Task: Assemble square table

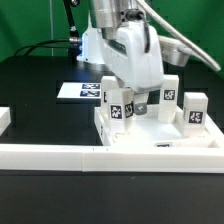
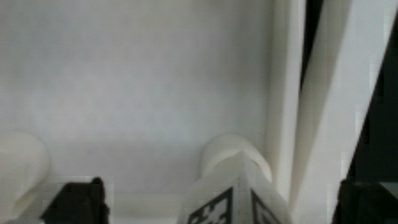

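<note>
Looking across the dark table [image 1: 30, 90] in the exterior view, you see the arm reaching down over the square tabletop [image 1: 150, 143], which lies against the long low border wall [image 1: 60, 153] at the near side, toward the exterior view's right. Several white tagged legs stand upright on it: one leg [image 1: 119, 108] at its left, one [image 1: 196, 111] at its right, one [image 1: 169, 92] farther back. The gripper [image 1: 140, 100] hangs just above the tabletop, its fingers spread wide apart with a white tagged leg between them. In the wrist view you see the tabletop's flat white face and raised rim [image 2: 294, 110], and both dark fingertips [image 2: 79, 200] well apart. The marker board [image 1: 78, 91] lies at far left
</note>
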Robot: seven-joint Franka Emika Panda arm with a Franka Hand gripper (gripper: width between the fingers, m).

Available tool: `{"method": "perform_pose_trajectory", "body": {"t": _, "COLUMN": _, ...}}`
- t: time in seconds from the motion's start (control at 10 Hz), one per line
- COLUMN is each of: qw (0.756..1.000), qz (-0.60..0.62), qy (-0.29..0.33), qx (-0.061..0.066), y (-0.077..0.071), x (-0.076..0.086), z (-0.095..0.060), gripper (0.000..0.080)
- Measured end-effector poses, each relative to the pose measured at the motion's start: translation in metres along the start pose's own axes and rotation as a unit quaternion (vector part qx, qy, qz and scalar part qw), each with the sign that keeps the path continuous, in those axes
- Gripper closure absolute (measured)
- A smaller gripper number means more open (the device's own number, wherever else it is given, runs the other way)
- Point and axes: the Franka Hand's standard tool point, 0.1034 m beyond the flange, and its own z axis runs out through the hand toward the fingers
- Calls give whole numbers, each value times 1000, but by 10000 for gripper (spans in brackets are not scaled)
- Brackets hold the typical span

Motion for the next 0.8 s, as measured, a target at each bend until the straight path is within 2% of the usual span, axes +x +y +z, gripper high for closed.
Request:
{"method": "perform_pose_trajectory", "body": {"t": 0.1, "qw": 995, "qz": -96, "qy": 17, "qx": -10, "y": -2, "x": 4, "z": -1, "gripper": 151}}
{"method": "perform_pose_trajectory", "body": {"t": 0.4, "qw": 972, "qz": -231, "qy": 35, "qx": -8, "y": -5, "x": 11, "z": 2, "gripper": 151}}
{"method": "perform_pose_trajectory", "body": {"t": 0.7, "qw": 977, "qz": -211, "qy": 35, "qx": -6, "y": -5, "x": 11, "z": 2, "gripper": 151}}
{"method": "perform_pose_trajectory", "body": {"t": 0.8, "qw": 980, "qz": -197, "qy": 34, "qx": -6, "y": -5, "x": 11, "z": 2, "gripper": 274}}
